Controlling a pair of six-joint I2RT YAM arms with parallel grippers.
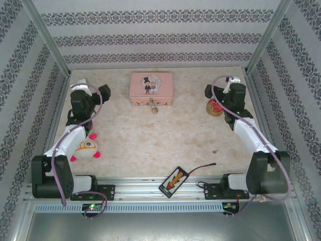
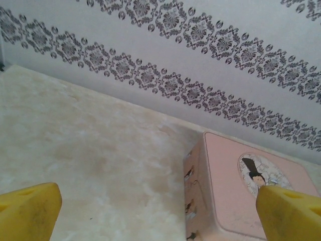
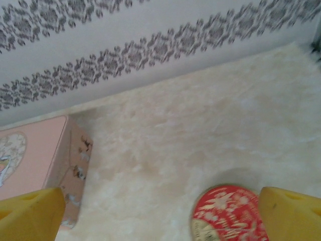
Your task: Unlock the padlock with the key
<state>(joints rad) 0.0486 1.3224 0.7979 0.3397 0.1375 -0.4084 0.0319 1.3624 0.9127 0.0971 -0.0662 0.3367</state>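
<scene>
Both tools stand wide open, empty — the left tool (image 2: 158,203) near the pink tin (image 2: 251,186), the right tool (image 3: 160,203) by the red tin (image 3: 225,216). The padlock (image 1: 154,106) sits against the pink tin's near side; the key (image 1: 215,151), a speck, lies well apart on the tabletop (image 1: 145,145).

Bright, even, washed-out light leaves only faint shadows beside the tin (image 1: 151,89); the padlock (image 1: 154,106) before it looks grainy, the wallpaper (image 3: 125,55) behind it blurred.

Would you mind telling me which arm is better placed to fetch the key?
Likely the right: the key lies on the right side of the table, closer to the open right pincer than to the left pincer, also open.
</scene>
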